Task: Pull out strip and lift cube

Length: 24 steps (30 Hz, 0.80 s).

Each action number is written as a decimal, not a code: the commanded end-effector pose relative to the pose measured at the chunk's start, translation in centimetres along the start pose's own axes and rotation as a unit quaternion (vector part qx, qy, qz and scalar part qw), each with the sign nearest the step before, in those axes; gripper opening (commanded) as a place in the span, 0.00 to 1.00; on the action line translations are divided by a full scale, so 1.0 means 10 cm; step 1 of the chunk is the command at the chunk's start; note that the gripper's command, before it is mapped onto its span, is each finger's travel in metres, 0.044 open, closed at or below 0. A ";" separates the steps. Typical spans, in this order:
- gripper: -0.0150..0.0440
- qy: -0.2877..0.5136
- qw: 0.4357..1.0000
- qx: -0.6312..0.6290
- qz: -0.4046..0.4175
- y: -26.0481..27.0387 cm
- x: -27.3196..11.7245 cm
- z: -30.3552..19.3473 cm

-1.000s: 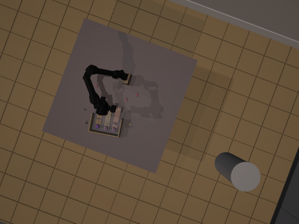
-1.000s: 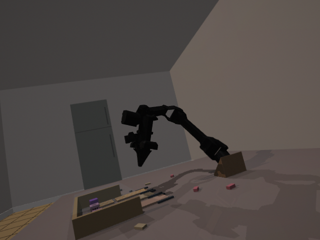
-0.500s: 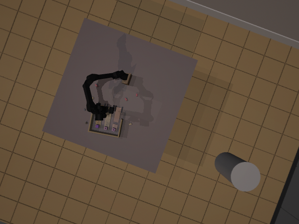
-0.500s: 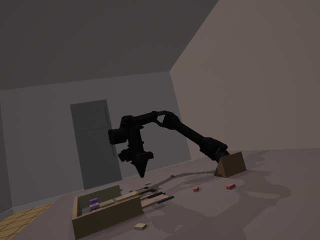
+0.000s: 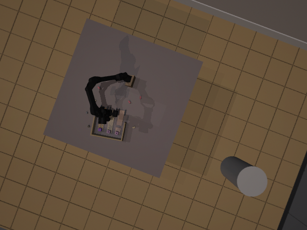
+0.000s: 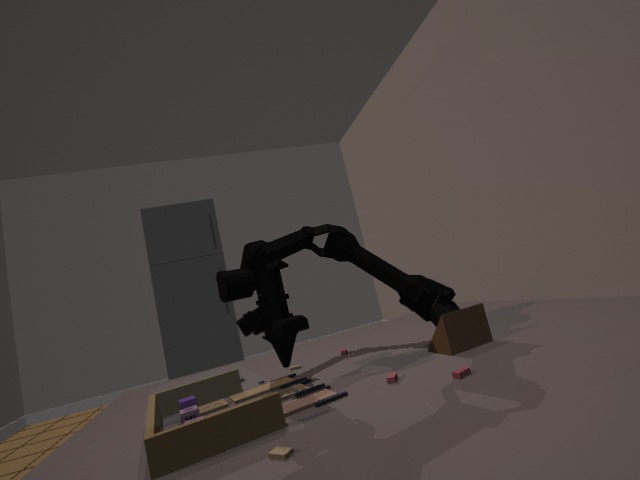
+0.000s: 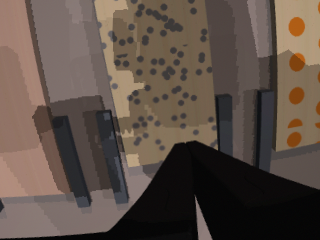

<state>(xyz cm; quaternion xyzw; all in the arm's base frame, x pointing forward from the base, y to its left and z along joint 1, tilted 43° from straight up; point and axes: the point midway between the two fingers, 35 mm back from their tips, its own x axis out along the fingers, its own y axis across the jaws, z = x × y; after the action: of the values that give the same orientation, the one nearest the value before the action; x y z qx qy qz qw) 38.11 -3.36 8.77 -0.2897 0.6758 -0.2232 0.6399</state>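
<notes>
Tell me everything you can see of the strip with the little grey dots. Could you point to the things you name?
The grey-dotted strip (image 5: 111, 123) (image 7: 165, 60) is long, narrow and flat, pale cream-tan like light wood, scattered with small dark grey dots. It lies between the plain pinkish strip and the orange-dotted one, running lengthwise into the low-walled tray. In the top view a pinkish-purple cube sits at its far end. Its near end shows between dark bars. The closed hand (image 7: 186, 152) hangs over that end, partly hiding it; whether they touch, I cannot tell.

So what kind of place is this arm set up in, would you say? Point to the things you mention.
Probably a kitchen or a similar room in a home: a tall two-door cabinet like a fridge (image 6: 191, 289) stands at the wall, and square tiles (image 5: 223, 119) (image 6: 46, 434) cover the floor.
</notes>
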 end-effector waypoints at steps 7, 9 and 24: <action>0.25 0.000 1.000 -0.002 -0.001 0.01 0.17 0.00; 0.25 0.000 1.000 -0.002 -0.001 0.01 0.21 0.00; 0.25 0.001 1.000 -0.002 -0.002 0.03 0.45 -0.01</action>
<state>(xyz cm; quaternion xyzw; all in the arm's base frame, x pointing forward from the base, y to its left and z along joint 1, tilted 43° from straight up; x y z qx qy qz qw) 37.97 -5.81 5.72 -0.2895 0.6759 -0.2235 0.6399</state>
